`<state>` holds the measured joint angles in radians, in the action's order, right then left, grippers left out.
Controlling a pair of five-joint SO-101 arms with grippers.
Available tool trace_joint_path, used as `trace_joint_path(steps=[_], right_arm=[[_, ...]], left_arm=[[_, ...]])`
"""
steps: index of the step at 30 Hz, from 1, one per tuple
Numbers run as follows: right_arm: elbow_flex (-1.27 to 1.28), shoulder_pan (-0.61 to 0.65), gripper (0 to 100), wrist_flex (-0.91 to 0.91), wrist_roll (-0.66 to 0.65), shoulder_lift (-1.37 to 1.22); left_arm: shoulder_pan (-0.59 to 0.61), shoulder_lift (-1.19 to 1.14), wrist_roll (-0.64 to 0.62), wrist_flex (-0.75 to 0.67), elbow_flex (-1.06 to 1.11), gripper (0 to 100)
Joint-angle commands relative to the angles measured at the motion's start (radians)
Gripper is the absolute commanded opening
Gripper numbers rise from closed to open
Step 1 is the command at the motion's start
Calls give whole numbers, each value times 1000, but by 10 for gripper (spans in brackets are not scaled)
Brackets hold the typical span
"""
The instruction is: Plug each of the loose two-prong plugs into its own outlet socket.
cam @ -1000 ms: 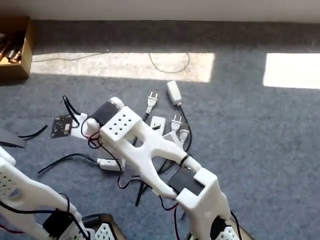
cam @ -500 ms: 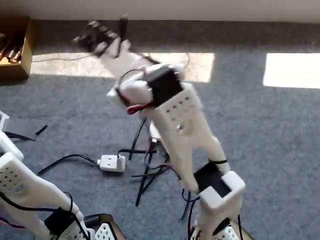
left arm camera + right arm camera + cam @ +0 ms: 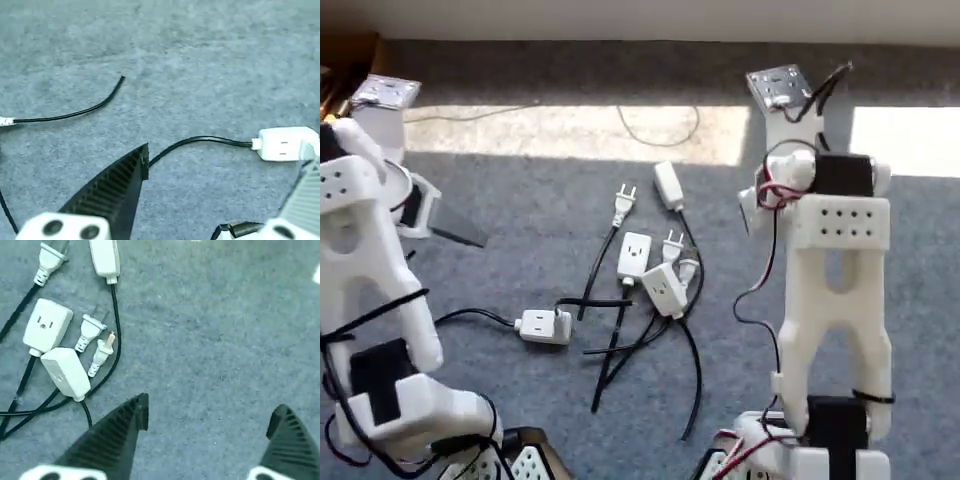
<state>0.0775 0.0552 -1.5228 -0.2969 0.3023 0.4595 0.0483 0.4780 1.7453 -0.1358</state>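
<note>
The left arm (image 3: 370, 250) stands at the left edge of the high view. It is folded high, with its upper link leaning outward and its wrist turned down toward the carpet (image 3: 880, 260). The left tool (image 3: 227, 160) hangs above the carpet with its dark finger (image 3: 120, 185) and pale finger (image 3: 305, 195) spread wide and nothing between them. Near it lies the side outlet (image 3: 284, 144), slots facing up, on a black cord (image 3: 200, 141) that curves away across the carpet.

The right arm (image 3: 835, 300) stands nearly upright on the right side, its long link vertical and its wrist tipped toward the far wall. The right tool (image 3: 212, 407) is fully open and empty, held over bare carpet beside the cluster of task things.

That cluster lies between the two arms. The lone plug (image 3: 623, 203) rests at the far end with its prongs pointing away from the arms, and a white adapter (image 3: 667, 185) lies just beside it. Nearer the arms, the upper outlet (image 3: 634, 255) lies face up and touches the lower outlet (image 3: 663, 287). The plug pair (image 3: 672, 245) lies just beside these two outlets, prongs bare and in no socket. Black cords run from the cluster toward the arms and cross one another
</note>
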Motion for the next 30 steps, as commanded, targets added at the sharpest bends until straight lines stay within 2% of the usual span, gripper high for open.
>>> trace_joint_path(steps=[1, 4, 10, 12, 20, 25, 30], right_arm=[[429, -22, 361, 231, -12, 285], [751, -21, 361, 366, -12, 463], [1187, -21, 361, 541, -14, 613], [1265, -21, 361, 587, -14, 621], [1348, -27, 361, 687, -14, 667], [1395, -27, 361, 713, -17, 722], [1419, -27, 361, 719, -20, 773]], left_arm=[[-85, 145, -3, -11, 131, 432], [-101, 234, 15, -58, 248, 432], [-148, 337, 299, -95, 470, 432], [-189, 331, 347, -140, 529, 432], [-410, 188, 443, -261, 621, 432], [-452, 90, 577, -351, 639, 430], [-460, -1, 586, -391, 639, 357]])
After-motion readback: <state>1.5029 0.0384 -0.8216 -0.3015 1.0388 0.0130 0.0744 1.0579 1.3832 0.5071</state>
